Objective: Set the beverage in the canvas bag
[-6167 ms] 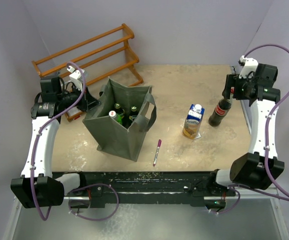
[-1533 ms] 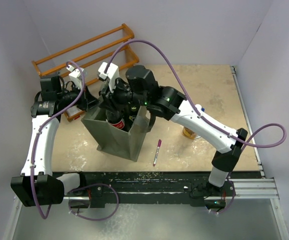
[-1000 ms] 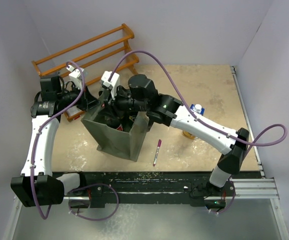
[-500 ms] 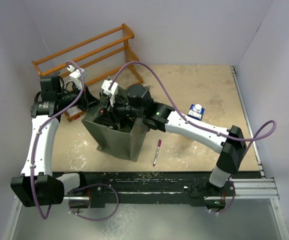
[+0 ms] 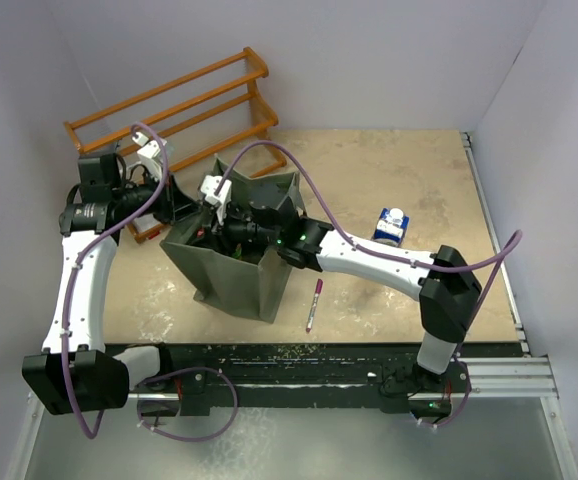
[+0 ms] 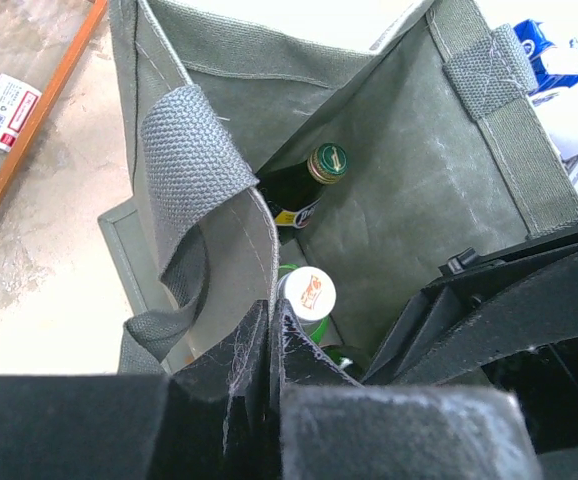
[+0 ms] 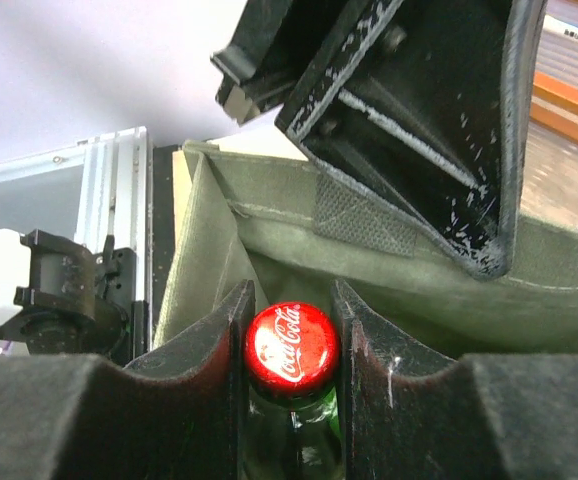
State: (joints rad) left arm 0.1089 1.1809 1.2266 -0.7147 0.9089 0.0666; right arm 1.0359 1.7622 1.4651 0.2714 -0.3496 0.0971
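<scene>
The dark grey-green canvas bag stands at the left middle of the table. My left gripper is shut on the bag's far-left rim beside a loop handle, its fingertips pinching the fabric wall. My right gripper reaches down into the bag's mouth and is shut on the neck of a cola bottle with a red cap, its jaws close on either side of the cap. The bag's inner wall is just behind it. A gold-capped green bottle and a white-capped bottle stand inside.
A wooden rack stands behind the bag at the back left. A blue and white carton stands to the right of the bag. A pen lies to the right of the bag. A small white card lies by the rack.
My right arm carried the cola bottle from the table's right side over to the bag and lowered it into the mouth. The left gripper kept its hold on the rim.
</scene>
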